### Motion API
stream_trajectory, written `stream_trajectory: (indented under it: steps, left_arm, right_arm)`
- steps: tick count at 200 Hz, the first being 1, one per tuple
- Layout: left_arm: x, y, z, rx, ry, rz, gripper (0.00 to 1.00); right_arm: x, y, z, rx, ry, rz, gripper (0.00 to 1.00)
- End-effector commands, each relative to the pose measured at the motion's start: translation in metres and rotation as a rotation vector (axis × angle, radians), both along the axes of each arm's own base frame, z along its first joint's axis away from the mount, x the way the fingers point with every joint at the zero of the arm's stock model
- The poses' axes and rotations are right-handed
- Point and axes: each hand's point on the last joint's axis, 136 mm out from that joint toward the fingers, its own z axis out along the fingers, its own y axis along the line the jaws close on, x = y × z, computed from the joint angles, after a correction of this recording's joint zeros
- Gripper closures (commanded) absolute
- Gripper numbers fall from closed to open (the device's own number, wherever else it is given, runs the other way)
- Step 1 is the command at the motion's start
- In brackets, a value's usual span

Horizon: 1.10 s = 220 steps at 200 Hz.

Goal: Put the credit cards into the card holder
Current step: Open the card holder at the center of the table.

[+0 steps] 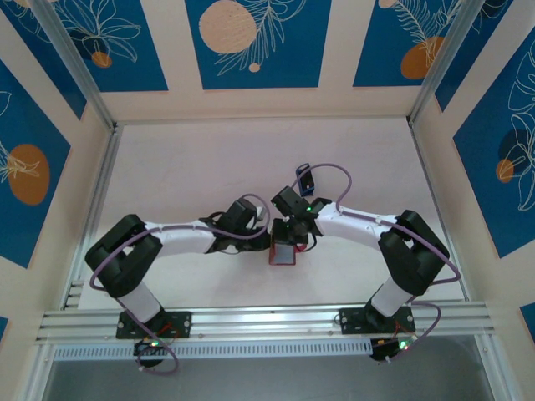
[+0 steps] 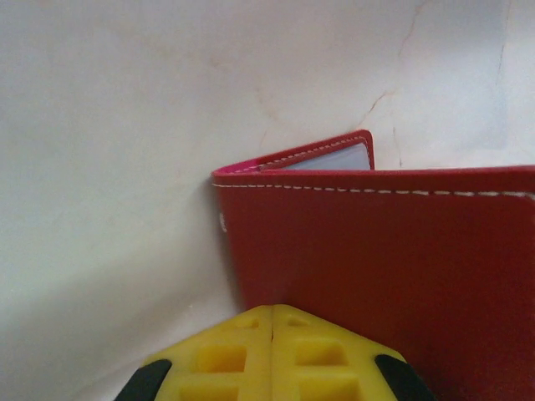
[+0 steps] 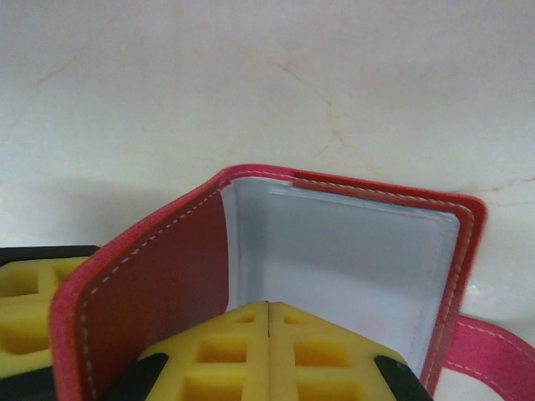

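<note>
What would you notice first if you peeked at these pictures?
A bright red card holder sits half open in the middle of the pale table, where the left arm and right arm meet. Its grey clear pocket shows behind the right gripper's yellow fingers. Blue leaf-patterned panels ring the table.

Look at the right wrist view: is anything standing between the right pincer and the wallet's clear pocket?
Nothing visible does. The right pincer, fingers together, sits directly before the clear pocket of the open wallet.
</note>
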Motion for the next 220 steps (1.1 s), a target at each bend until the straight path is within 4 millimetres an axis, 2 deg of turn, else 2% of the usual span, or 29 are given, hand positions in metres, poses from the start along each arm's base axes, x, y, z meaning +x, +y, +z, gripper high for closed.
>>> stream_trajectory:
  steps: [1, 21, 38, 54, 96, 119, 155, 175, 220]
  left_arm:
    - [0.004, -0.008, 0.006, -0.030, 0.018, 0.018, 1.00]
    - [0.006, 0.014, -0.001, -0.004, 0.055, 0.116, 1.00]
    - [0.005, 0.029, 0.003, 0.006, 0.044, 0.163, 1.00]
    - [0.001, 0.038, 0.011, 0.026, 0.022, 0.160, 1.00]
    - [-0.004, 0.064, 0.014, 0.073, 0.028, 0.202, 1.00]
    - [-0.004, 0.085, 0.023, 0.089, 0.019, 0.266, 1.00]
    - [-0.007, 0.117, 0.046, 0.116, -0.037, 0.324, 1.00]
    - [-0.010, 0.116, 0.053, 0.131, -0.053, 0.270, 0.97]
    - [-0.005, 0.092, 0.053, 0.086, -0.044, 0.204, 0.98]
  right_arm:
    - [0.007, 0.010, 0.018, 0.057, -0.016, 0.004, 1.00]
    - [0.008, 0.011, 0.015, 0.049, -0.009, 0.003, 1.00]
    - [0.008, 0.014, 0.014, 0.046, -0.009, 0.007, 1.00]
    - [0.008, 0.018, 0.015, 0.050, -0.011, 0.012, 1.00]
    - [0.009, 0.037, 0.017, 0.053, -0.014, 0.045, 1.00]
    - [0.010, 0.050, 0.016, 0.042, -0.015, 0.073, 1.00]
    - [0.012, 0.068, -0.002, 0.053, 0.028, 0.103, 1.00]
    - [0.013, 0.073, -0.014, 0.046, 0.050, 0.112, 1.00]
    - [0.011, 0.078, -0.016, 0.069, 0.065, 0.141, 1.00]
